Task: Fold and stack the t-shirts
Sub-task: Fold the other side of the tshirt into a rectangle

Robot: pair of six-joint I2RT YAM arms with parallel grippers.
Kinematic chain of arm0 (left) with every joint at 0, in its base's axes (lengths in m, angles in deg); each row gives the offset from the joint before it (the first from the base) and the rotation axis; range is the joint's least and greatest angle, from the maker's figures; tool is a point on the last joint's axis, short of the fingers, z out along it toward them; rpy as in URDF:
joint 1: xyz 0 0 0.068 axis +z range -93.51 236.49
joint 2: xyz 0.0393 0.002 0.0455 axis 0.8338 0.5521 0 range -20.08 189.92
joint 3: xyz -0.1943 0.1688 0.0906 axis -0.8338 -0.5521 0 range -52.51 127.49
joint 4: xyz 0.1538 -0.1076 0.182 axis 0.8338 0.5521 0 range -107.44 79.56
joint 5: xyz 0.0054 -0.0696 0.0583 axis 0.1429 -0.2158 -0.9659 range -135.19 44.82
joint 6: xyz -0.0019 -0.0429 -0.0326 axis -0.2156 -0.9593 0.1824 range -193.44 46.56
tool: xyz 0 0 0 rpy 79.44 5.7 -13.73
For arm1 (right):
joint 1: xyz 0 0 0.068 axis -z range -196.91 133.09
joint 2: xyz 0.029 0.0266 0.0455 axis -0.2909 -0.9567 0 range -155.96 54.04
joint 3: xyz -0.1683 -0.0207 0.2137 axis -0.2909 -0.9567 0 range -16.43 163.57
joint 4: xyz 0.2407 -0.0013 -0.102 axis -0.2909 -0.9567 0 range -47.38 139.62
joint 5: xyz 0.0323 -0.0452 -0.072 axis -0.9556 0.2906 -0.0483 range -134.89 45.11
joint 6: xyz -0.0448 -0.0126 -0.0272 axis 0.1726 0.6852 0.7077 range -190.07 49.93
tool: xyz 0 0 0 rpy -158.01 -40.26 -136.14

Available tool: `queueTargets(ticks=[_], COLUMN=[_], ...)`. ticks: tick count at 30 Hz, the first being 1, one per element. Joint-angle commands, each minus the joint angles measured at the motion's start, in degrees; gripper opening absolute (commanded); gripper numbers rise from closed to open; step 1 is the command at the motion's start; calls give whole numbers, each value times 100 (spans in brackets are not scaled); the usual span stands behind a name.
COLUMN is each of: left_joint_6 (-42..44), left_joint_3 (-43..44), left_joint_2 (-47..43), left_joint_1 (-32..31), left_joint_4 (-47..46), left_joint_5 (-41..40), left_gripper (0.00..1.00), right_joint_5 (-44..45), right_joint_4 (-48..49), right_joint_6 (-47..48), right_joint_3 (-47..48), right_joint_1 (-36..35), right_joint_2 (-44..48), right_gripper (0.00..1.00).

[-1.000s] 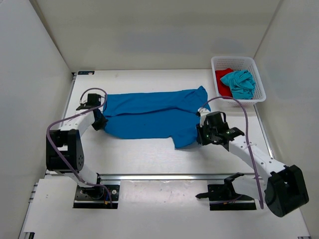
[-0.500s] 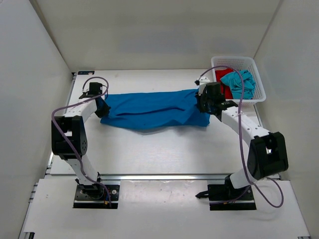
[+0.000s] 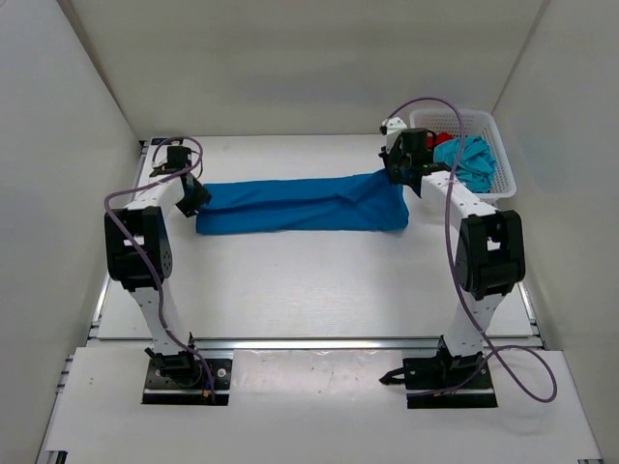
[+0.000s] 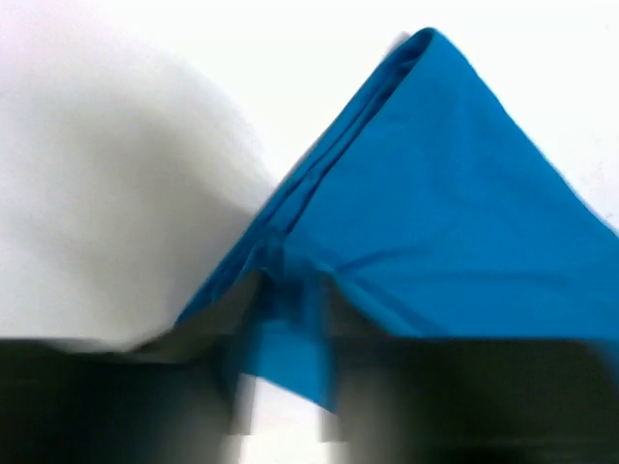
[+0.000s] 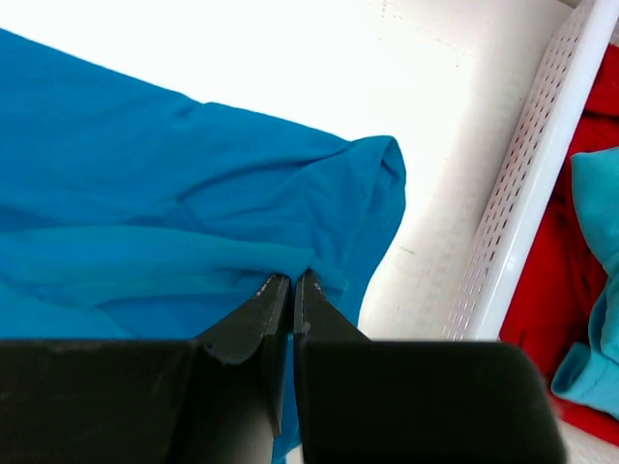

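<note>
The royal blue cloth t-shirt lies folded into a long, narrow band running left to right across the far half of the white table. Its near edge is fairly straight and its layered folds show at the left end. The left gripper sits at that left end, close to the table's left edge. A strip of blue cloth lies between its fingers, and they are opening to let go of it. At the shirt's right far corner, the right gripper has its fingers pressed together on a gathered fold of the cloth. Just right of that corner stands the white plastic mesh basket, with a narrow gap of table between it and the shirt. It holds the teal cloth shirt lying over the bright red shirt. A broad stretch of tabletop lies between the shirt's near edge and the arm bases, and a slimmer strip lies on its far side.
</note>
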Motion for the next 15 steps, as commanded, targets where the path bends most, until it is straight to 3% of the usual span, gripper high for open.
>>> queueTargets(ticks=[1,2,4,5,6,11,15], left_joint_6=[-92,-101,-83,-109,-66,57,207], left_joint_3=[373,382,566,584,628,821,979], left_joint_2=[202,220,246,220,176,-122,-105], left_joint_1=[29,21,21,29,108,73,-111], left_joint_4=[75,66,75,58,66,128,-56], left_joint_5=[-68,-76,-129,-181,-182,-305,36], left_gripper=[64,98,99,99,99,99,99], right_joint_5=[-99,-91,119,138,190,-107,-1045], right_joint_4=[349,358,577,638,735,472,340], right_joint_6=[67,111,93,93,-2,-275,-923], right_joint_3=[321,400,462,488,523,577,-212], right_joint_1=[164,190,129,155,156,94,-46], right_joint_2=[-180,-293,-478,-514,-488,-173,232], right_gripper=[0,4,23,68,79,85,87])
